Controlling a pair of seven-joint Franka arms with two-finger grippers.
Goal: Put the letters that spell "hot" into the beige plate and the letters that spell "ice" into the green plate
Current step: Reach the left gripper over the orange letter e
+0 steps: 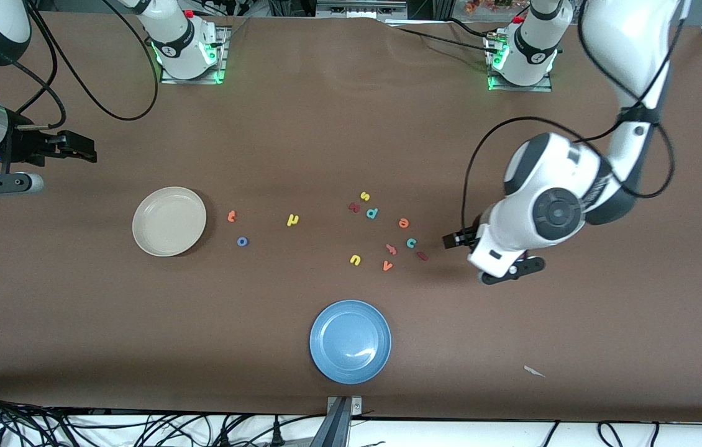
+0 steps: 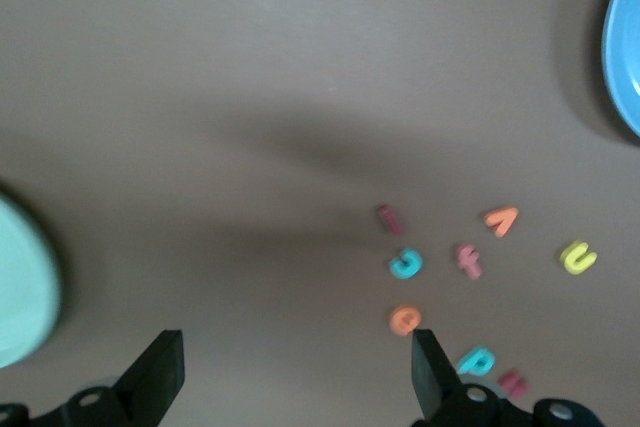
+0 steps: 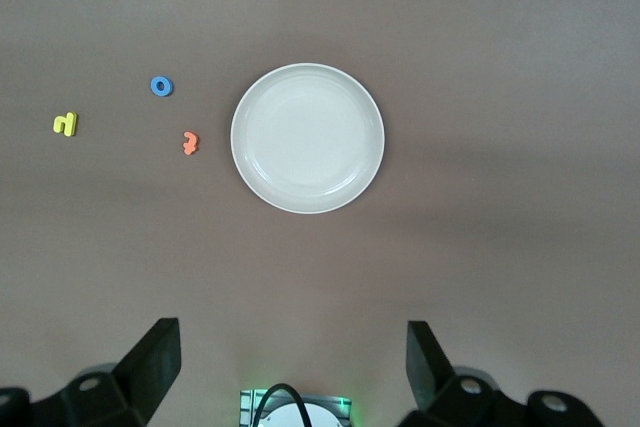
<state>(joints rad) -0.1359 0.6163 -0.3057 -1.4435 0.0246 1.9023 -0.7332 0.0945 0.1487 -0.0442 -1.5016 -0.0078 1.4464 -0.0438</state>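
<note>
Front view showed my left gripper [image 1: 458, 239] spread wide and empty at middle right, just beside the dark red i [image 1: 422, 255], teal c [image 1: 411, 243] and orange e [image 1: 404, 222]. My right gripper [image 1: 81, 149] waited open at upper left, above the beige plate [image 1: 169, 221].

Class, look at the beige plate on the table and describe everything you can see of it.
The beige plate is round and shallow, cream-beige, with a raised rim and a smooth, matt surface that looks like plastic or ceramic. It lies flat and upright on the brown table, toward the right arm's end. Nothing is in it and nothing touches it; the orange t and blue o lie beside it, apart from its rim.
</note>
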